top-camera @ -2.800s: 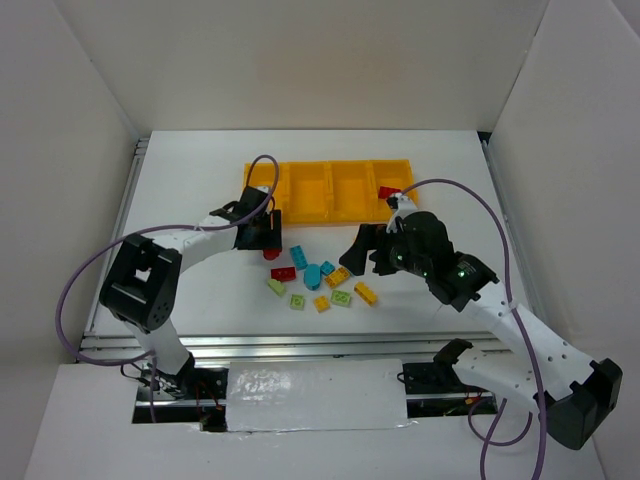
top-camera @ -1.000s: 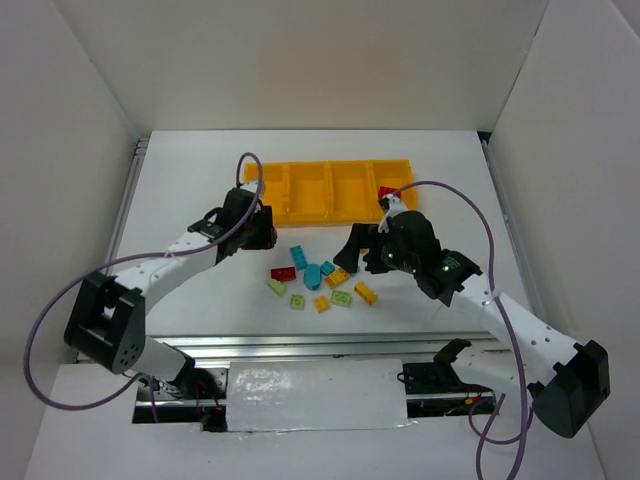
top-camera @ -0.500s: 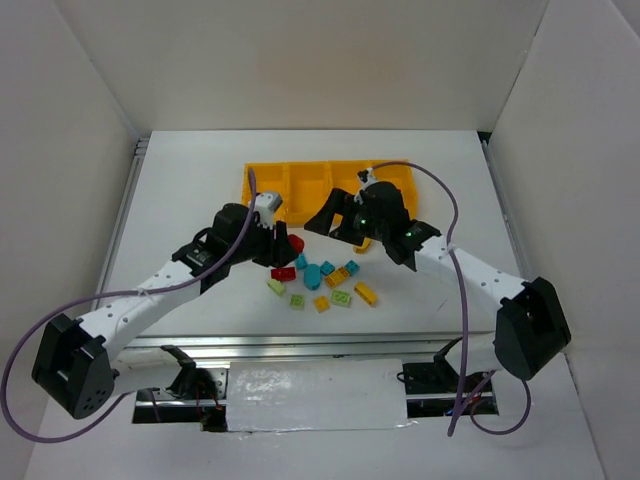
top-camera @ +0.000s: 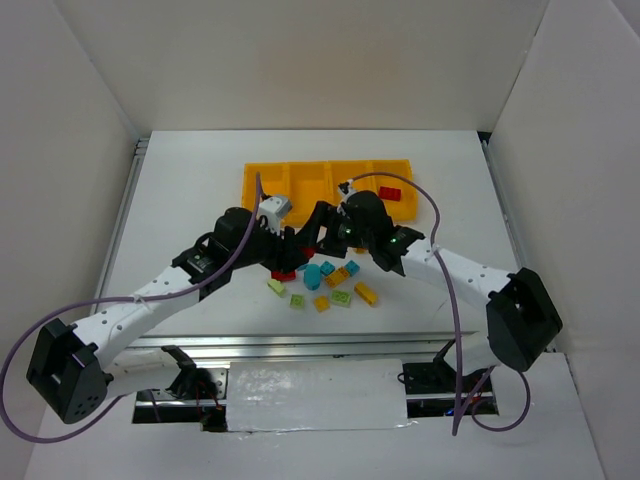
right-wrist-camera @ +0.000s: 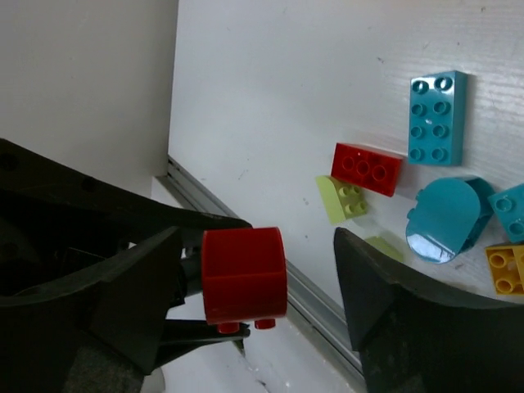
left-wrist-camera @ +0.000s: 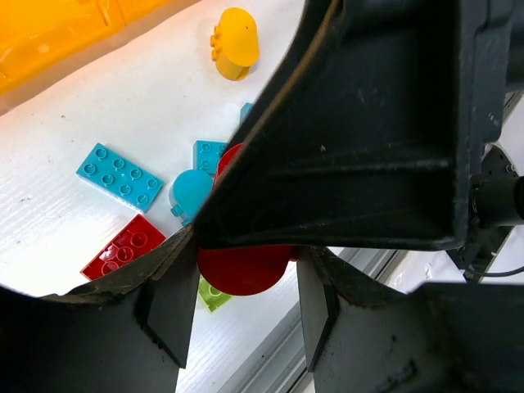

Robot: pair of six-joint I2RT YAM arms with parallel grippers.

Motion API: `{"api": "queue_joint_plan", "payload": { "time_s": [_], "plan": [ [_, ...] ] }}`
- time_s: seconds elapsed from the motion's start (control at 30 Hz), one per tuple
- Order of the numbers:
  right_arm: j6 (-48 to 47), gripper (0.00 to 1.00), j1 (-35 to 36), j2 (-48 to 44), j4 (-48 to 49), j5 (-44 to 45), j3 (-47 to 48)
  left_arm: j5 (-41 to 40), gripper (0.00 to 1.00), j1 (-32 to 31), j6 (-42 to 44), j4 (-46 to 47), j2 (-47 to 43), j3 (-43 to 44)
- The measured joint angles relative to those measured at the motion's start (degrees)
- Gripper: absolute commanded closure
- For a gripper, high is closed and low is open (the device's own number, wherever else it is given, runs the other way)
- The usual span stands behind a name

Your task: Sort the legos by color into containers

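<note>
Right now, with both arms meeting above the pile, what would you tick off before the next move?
1. Left fingers clamp the red rounded brick: ok.
2. That brick sits between the right fingers: ok.
3. Right fingers closed on the brick: not ok, there is a gap on each side.
4. A red compartment to aim for: ok, a red rectangular brick lies in the far-right compartment of the tray.
5. Held brick high enough above the loose bricks: ok.
</note>
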Motion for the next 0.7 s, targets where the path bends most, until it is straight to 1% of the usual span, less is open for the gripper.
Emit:
{"api": "queue_joint_plan", "payload": {
  "time_s": [0.07, 0.1, 0.13, 0.17, 0.2, 0.23, 0.27, 0.3, 0.33, 0.37, 0.4, 0.43, 0.5, 0.6, 0.7],
  "plan": [
    [0.63, 0.27, 0.04, -0.76, 0.26, -0.63, -1.55, -0.31, 1.0, -0.17, 0.04, -0.02, 0.0, 0.0],
    [0.85, 0.36, 0.09, -1.03, 0.28, -0.81, -2.08, -0.55, 1.0, -0.2, 0.09, -0.02, 0.0, 0.0],
    [0.92, 0.43, 0.09, -1.18, 0.31, -0.94, -2.45, -0.63, 1.0, -0.22, 0.22, -0.02, 0.0, 0.0],
    [1.4, 0.66, 0.09, -1.31, 0.57, -1.16, -2.71, -0.63, 1.0, -0.22, 0.42, -0.04, 0.0, 0.0],
    [1.62, 0.8, 0.09, -1.44, 1.07, -1.42, -2.82, -0.63, 1.0, -0.22, 0.76, -0.15, 0.0, 0.0],
    [1.44, 0.9, 0.09, -1.68, 1.55, -1.84, -2.86, -0.7, 0.97, -0.28, 0.92, -0.48, 0.0, 0.0],
    [1.53, 0.98, 0.09, -2.03, 1.62, -1.88, -3.17, -0.52, 0.89, -0.33, 0.98, -0.61, -0.04, 0.11],
    [2.19, 1.0, 0.07, -2.21, 1.68, -2.1, -3.21, -0.55, 0.81, -0.37, 1.03, -0.57, -0.07, 0.28],
    [2.25, 1.0, 0.07, -2.36, 2.08, -2.23, -3.23, -0.66, 0.68, -0.39, 1.14, -0.5, -0.07, 0.35],
    [2.38, 1.0, 0.07, -2.54, 2.38, -2.19, -3.34, -0.81, 0.31, -0.48, 1.14, -0.52, -0.07, 0.44],
    [2.45, 1.0, 0.07, -2.75, 2.78, -2.27, -3.61, -1.03, 0.11, -0.52, 1.27, -0.57, -0.13, 0.55],
    [2.64, 1.0, 0.07, -2.95, 3.02, -2.19, -3.85, -1.36, 0.01, -0.55, 1.53, -0.74, -0.13, 0.68],
    [2.54, 1.0, -0.04, -3.06, 3.08, -2.08, -3.91, -3.13, 0.01, -0.57, 0.79, -1.7, -0.13, 1.31],
    [1.01, 1.0, -1.4, -3.06, 1.01, 0.24, -3.19, -7.48, 0.0, -0.57, -0.9, -5.88, -0.24, 4.15],
    [-1.4, 1.0, -6.43, -2.49, -3.23, 3.74, -0.5, -12.92, 0.01, -0.57, -3.61, -11.37, -1.66, 7.32]
  ]
}}
